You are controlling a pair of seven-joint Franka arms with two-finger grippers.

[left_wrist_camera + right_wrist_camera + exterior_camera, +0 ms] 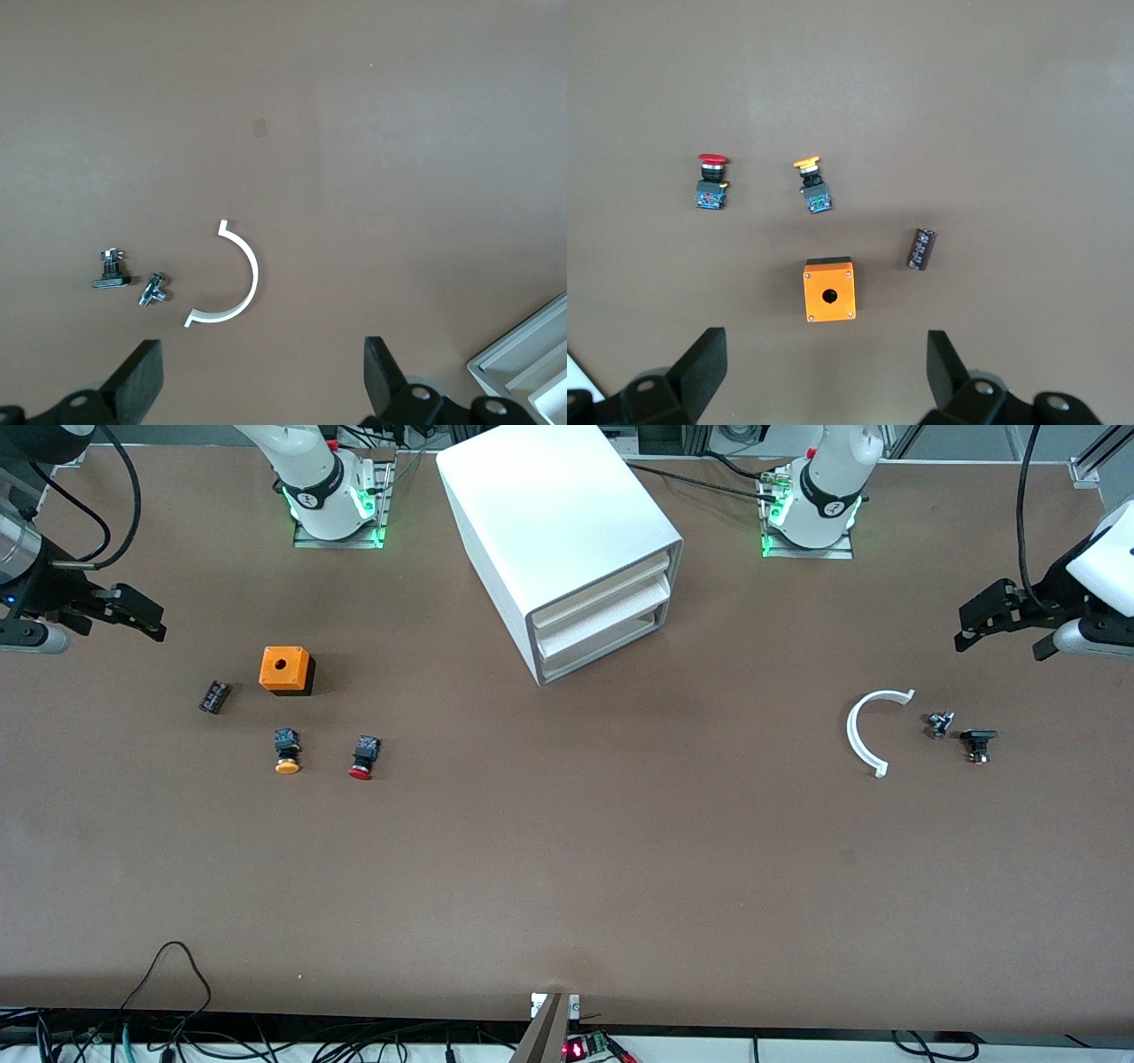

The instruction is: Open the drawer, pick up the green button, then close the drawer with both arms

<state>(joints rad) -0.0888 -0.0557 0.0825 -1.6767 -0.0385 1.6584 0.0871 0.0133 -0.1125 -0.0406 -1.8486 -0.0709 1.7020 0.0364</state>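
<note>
I get even, bright overhead light on the brown table (567,868). The white cabinet (554,522) top nearly blows out. The orange box (285,669) casts 1 short, soft shadow. Both wrist views look sharp, slightly dimmer at the corners.

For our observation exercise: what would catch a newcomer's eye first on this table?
The big white cabinet stands between the arm bases, its drawers all shut. The orange box glows toward the right arm's end, with red-capped and yellow-capped buttons nearer the camera. A white curved piece lies toward the left arm's end.
</note>
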